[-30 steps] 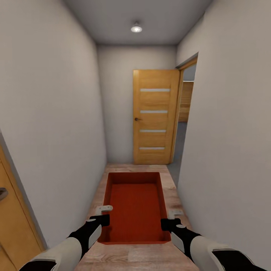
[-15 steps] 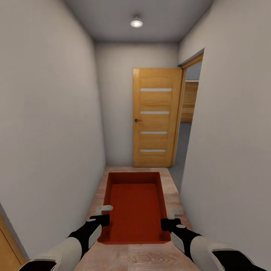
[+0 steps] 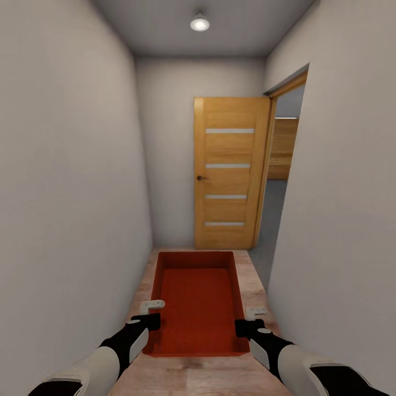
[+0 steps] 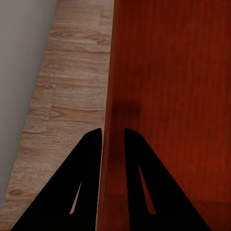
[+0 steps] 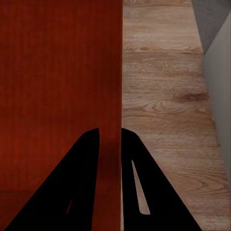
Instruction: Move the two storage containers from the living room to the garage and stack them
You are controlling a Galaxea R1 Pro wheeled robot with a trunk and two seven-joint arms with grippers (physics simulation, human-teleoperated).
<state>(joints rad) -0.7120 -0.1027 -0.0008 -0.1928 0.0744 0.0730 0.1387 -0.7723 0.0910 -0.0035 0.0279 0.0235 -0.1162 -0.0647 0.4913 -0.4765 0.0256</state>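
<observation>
One orange-red storage container point(image 3: 198, 302) is held lengthwise in front of me, above the light wood plank floor point(image 3: 187, 374) of a narrow hallway. My left gripper point(image 3: 151, 314) is shut on its left long wall, one finger inside and one outside. My right gripper point(image 3: 250, 320) grips the right long wall the same way. In the left wrist view the left gripper point(image 4: 113, 130) pinches the container's rim point(image 4: 109, 86), with the red inside point(image 4: 173, 96) beside it. In the right wrist view the right gripper point(image 5: 109, 129) clamps the opposite wall point(image 5: 119, 72).
White walls stand close on both sides. A wooden door point(image 3: 228, 173) with glass strips stands open at the hallway's end. Beside it, an open doorway point(image 3: 281, 165) on the right shows a grey floor point(image 3: 270, 231). A ceiling lamp point(image 3: 199, 23) hangs overhead.
The whole view has advanced down the hallway: the far door looms larger and the wooden door at the near left has slid out of frame. Both grippers keep hold of the container.
</observation>
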